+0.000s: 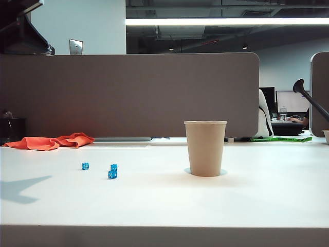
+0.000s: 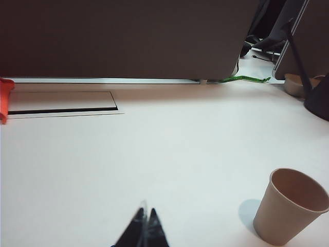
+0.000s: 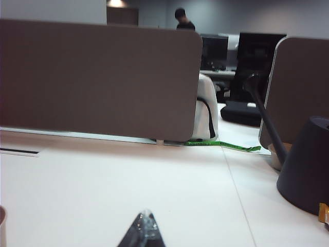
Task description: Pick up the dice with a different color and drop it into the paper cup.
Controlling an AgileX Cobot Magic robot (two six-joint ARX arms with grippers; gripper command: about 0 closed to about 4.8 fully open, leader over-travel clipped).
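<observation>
Exterior view: we see the paper cup (image 1: 205, 148) upright on the white table (image 1: 164, 206), right of centre. Three blue dice (image 1: 112, 171) sit well left of it: two touching, near one another, and a single one (image 1: 85, 166) further left. An orange cloth (image 1: 50, 141) lies at the far left by the grey partition (image 1: 128, 95). We find no purple die anywhere on the table here; it may be inside the cup already, but the cup's interior is hidden from this angle. The left gripper shows at the upper left, with a shadow at the near left.

Left wrist view: the left gripper (image 2: 146, 226) hangs above bare table, its tips pinched together with nothing between them. The cup stands to one side, mouth partly visible; the part of the inside we see shows no die.

Right wrist view: the right gripper (image 3: 145, 224) is also clenched and empty, over bare table, with a dark lamp base (image 3: 308, 164) off to the right.

Risks, as we judge them: if the die is not in the cup, it is lost out of sight. Any sweep by either arm could tip the light cup or scatter the blue dice.
</observation>
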